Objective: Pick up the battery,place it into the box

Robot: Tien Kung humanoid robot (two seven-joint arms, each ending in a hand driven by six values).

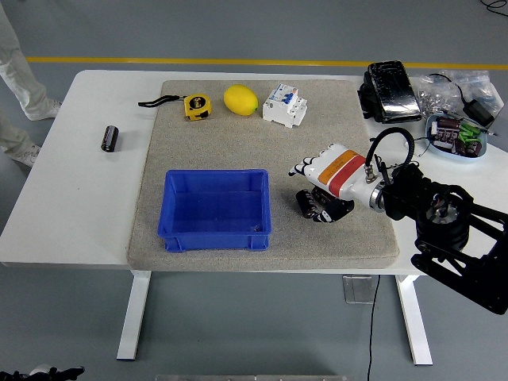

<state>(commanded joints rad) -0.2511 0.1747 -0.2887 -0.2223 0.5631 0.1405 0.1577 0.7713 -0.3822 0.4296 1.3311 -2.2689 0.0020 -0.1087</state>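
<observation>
Your right hand (324, 187) lay over the batteries (316, 205), grip impossible to tell, with the blue box (215, 209) just left and nothing between them.

A white shell with an orange and red band is shown on the right hand (324, 184) (its arm is black). Black batteries (311, 205) are seen beneath it, a blue box (215, 210) to its left, and a yellow lemon (240, 100) beyond, all on a grey mat (238, 143).
</observation>
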